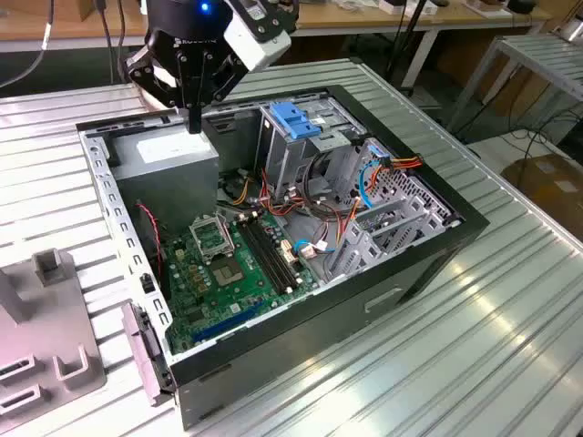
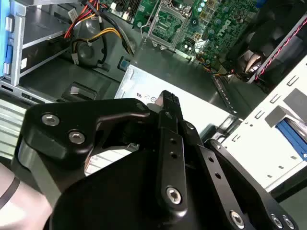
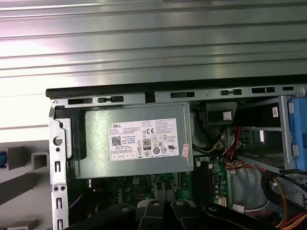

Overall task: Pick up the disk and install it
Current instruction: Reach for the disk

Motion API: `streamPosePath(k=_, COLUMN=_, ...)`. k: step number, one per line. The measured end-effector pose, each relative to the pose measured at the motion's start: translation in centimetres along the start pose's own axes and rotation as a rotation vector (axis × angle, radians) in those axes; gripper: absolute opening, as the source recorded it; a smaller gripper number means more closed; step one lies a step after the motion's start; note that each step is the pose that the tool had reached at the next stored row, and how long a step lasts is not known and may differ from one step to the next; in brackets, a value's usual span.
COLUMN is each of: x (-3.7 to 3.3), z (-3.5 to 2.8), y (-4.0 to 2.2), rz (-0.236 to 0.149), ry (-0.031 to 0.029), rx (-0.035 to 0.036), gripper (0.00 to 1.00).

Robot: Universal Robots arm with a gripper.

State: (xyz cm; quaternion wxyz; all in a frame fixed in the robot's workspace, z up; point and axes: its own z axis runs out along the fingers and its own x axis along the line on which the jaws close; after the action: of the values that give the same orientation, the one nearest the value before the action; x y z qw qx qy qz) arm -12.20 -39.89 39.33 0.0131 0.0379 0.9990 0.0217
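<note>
Outside the wall of the computer case [image 1: 301, 355], a blue rail in the second wrist view suggests the disk [image 2: 290, 136] lies ungrasped, the gripper [image 1: 193, 123] hovering over the power supply [image 1: 168, 155] with fingers pressed together on nothing, while the lidless case likely leaves its drive cage [image 1: 296, 137], toward the exterior view's right, reachable from above.

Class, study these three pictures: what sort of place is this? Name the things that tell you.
Probably a robotics lab or workshop for computer assembly. An open computer case lies on a ribbed metal table, a robot gripper hangs above its power supply, and wooden workbenches stand behind.
</note>
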Motion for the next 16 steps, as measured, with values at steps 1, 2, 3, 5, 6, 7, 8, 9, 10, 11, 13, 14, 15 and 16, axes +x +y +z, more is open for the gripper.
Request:
streamPosePath(k=1, x=0.0, z=0.0, y=0.0, rz=0.0, ry=0.0, rx=-0.0001, gripper=0.1)
streamPosePath(k=2, x=0.13, z=0.0, y=-0.01, rz=0.0, ry=0.0, rx=0.0, gripper=0.1)
streamPosePath(k=3, x=0.32, z=-0.01, y=-0.03, rz=0.0, ry=0.0, rx=0.0, gripper=0.1)
streamPosePath(k=5, x=0.54, z=-0.01, y=-0.04, rz=0.0, ry=0.0, rx=0.0, gripper=0.1)
streamPosePath(k=6, x=0.65, z=-0.02, y=-0.05, rz=0.0, ry=0.0, rx=0.0, gripper=0.1)
streamPosePath(k=7, x=0.78, z=-0.02, y=-0.06, rz=0.0, ry=0.0, rx=0.0, gripper=0.1)
streamPosePath(k=8, x=0.97, z=-0.02, y=-0.07, rz=0.0, ry=-0.0001, rx=0.0, gripper=0.1)
streamPosePath(k=9, x=1.18, z=-0.03, y=-0.09, rz=0.0, ry=0.0, rx=0.0, gripper=0.1)
streamPosePath(k=10, x=1.35, z=-0.04, y=-0.1, rz=0.0, ry=0.0, rx=0.0, gripper=0.1)
streamPosePath(k=11, x=1.56, z=-0.04, y=-0.12, rz=0.0, ry=-0.0001, rx=-0.0001, gripper=0.1)
streamPosePath(k=13, x=1.94, z=-0.05, y=-0.14, rz=0.0, ry=0.0, rx=0.0, gripper=0.1)
streamPosePath(k=14, x=2.14, z=-0.06, y=-0.16, rz=0.0, ry=0.0, rx=0.0, gripper=0.1)
streamPosePath(k=15, x=2.29, z=-0.06, y=-0.17, rz=0.0, ry=0.0, rx=0.0, gripper=0.1)
streamPosePath(k=16, x=2.39, z=-0.07, y=-0.18, rz=0.0, ry=0.0, rx=0.0, gripper=0.1)
